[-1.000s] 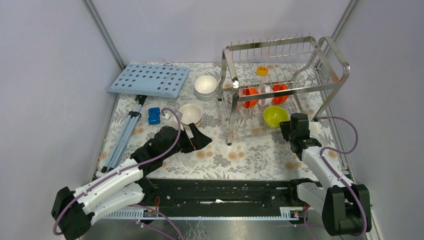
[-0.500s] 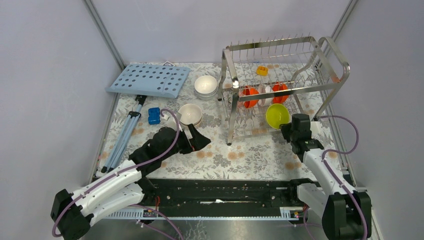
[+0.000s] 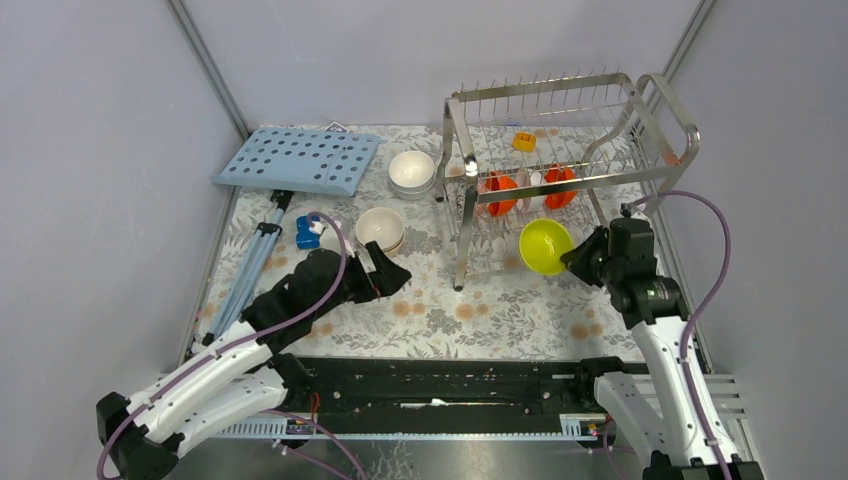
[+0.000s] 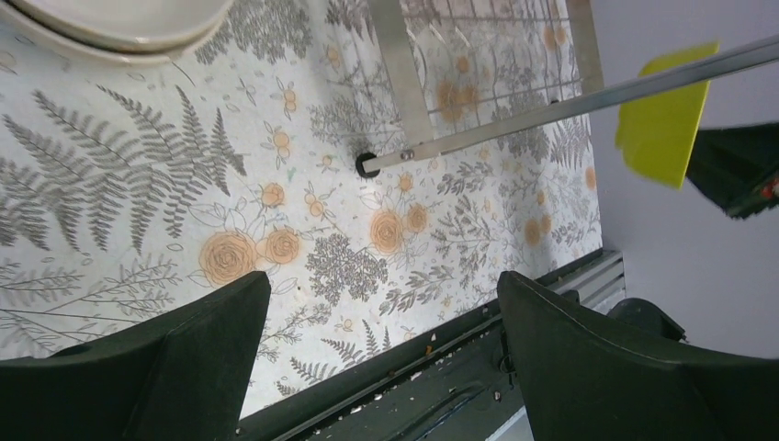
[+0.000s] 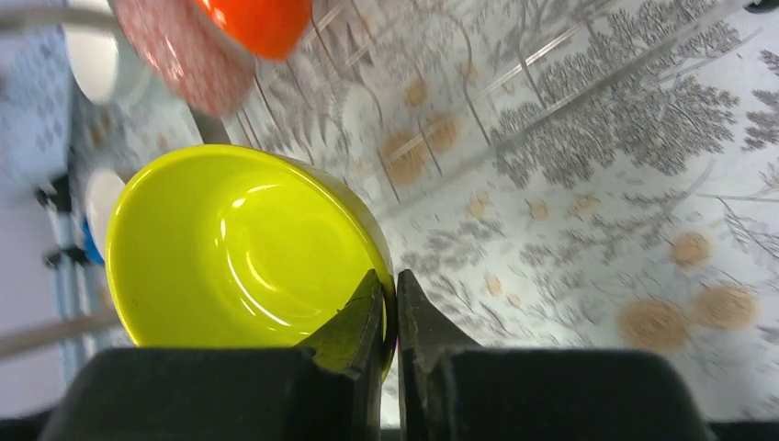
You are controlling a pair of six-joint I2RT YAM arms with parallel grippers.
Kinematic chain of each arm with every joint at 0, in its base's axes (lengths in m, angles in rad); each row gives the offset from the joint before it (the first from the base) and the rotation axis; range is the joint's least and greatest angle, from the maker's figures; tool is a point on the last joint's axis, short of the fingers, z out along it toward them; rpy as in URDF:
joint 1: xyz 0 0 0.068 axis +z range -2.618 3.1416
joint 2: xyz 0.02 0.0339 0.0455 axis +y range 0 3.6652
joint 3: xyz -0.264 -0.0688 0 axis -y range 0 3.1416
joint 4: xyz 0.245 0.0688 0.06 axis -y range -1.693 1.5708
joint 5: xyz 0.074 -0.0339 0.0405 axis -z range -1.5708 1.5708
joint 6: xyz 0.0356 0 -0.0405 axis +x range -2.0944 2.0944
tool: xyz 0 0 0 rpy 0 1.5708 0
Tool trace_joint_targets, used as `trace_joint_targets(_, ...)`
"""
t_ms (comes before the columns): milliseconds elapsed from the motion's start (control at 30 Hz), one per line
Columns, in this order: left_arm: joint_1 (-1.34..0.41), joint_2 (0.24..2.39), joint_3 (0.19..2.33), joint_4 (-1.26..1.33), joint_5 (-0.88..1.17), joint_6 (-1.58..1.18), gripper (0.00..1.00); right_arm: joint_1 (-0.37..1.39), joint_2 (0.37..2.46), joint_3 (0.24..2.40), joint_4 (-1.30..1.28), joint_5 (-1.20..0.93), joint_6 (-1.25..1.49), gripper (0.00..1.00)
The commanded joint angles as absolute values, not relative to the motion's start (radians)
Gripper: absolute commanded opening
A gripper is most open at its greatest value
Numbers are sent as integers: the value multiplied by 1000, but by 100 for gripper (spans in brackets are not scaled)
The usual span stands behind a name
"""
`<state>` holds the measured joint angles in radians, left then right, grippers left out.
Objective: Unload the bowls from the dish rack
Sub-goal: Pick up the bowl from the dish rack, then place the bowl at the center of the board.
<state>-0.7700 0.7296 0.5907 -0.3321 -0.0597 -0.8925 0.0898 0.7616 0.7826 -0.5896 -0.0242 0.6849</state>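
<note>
Robot lab cell: grey walls [image 3: 90, 180], alu frame posts [image 3: 208, 70], floral mat [image 3: 500, 310].

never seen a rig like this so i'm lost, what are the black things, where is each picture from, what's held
Two robot arms stand side by side, each ending in a two-finger gripper. The wide picture looks down from above and behind them. The other two come from wrist cameras, so the dark shapes there are that arm's own fingers. The right gripper is shut on the rim of a lime-green bowl, held by the front of the steel wire dish rack, where two orange-red bowls stand. The left gripper is open and empty. On the flowered cloth sit a white bowl, a cream-beige bowl, a blue block and a light-blue perforated board.
</note>
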Motion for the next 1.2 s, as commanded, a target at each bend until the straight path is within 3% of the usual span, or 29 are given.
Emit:
trace_joint_targets(0, -764, 689, 708, -432, -159, -837, 99, 118, 696, 880, -843, -146, 460, 0)
trace_joint_targets(300, -764, 576, 702, -536, -237, -893, 99, 207, 539, 764, -891, -415, 455, 0)
trace_joint_targets(567, -763, 569, 642, -645, -187, -1001, 99, 254, 533, 707, -885, -397, 492, 0)
trace_joint_targets(767, -766, 605, 578, -547, -10, -978, 99, 366, 582, 689, -860, -309, 547, 0)
trace_joint_targets(1033, -806, 653, 539, -421, 82, -951, 99, 826, 778, 678, -729, 73, 778, 0)
trace_joint_targets(1167, -834, 661, 540, -416, 69, -945, 99, 910, 821, 650, -640, 140, 846, 0)
